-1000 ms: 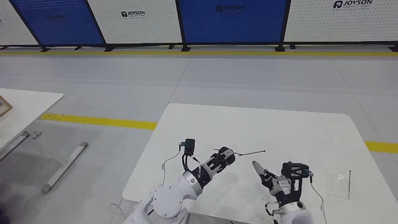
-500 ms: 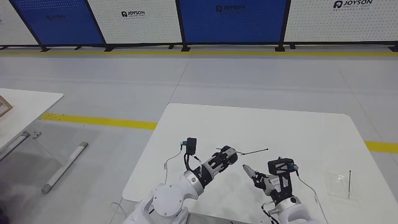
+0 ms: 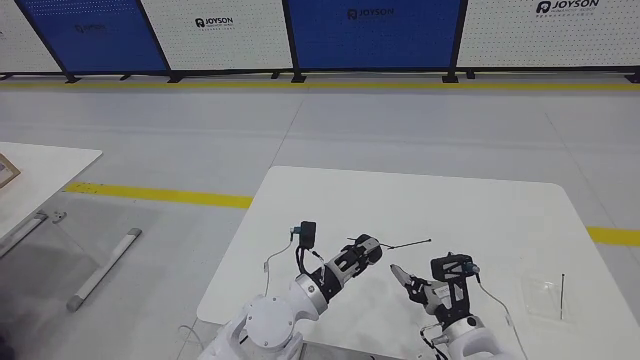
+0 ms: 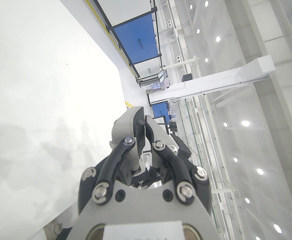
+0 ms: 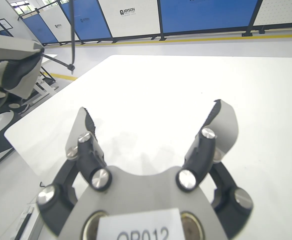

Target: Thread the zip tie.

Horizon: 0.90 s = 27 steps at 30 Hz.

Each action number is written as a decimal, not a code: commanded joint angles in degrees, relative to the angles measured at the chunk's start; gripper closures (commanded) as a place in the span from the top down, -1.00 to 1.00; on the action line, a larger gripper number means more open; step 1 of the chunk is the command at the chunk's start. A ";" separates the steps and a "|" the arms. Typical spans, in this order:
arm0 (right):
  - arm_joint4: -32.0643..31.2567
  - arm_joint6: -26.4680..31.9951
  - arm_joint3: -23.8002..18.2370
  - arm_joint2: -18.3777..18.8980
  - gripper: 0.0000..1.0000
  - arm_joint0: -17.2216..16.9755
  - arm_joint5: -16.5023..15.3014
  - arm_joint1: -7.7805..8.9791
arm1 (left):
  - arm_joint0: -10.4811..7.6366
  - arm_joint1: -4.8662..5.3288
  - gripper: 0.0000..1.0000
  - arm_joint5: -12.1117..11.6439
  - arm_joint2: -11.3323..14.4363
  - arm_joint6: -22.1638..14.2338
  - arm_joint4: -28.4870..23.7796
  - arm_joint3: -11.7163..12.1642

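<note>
A: L claw (image 4: 144, 123)?
B: Clamped on the zip tie (image 3: 410, 244), tips pinched on one end. The rest of the tie sticks out past the tips toward the right side of the bench (image 3: 330, 195), held off the surface.
A: R claw (image 5: 152, 108)?
B: Wide open, nothing btwn the fingers. It sits near the L claw, on its right, by the bench's front edge, nearer the robot than the tie.
A: Touching the tie?
B: No, apart from it.
A: Anything else on the bench?
B: Clear plastic piece (image 3: 540, 298) near the right edge, w/ a thin black strip (image 3: 562, 288) just beside it. Both well apart from the claws.
</note>
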 commanded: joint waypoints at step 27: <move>5.43 2.94 1.10 0.99 1.00 2.82 -2.35 0.01 | 0.00 0.00 -1.00 0.00 0.00 0.00 0.00 0.00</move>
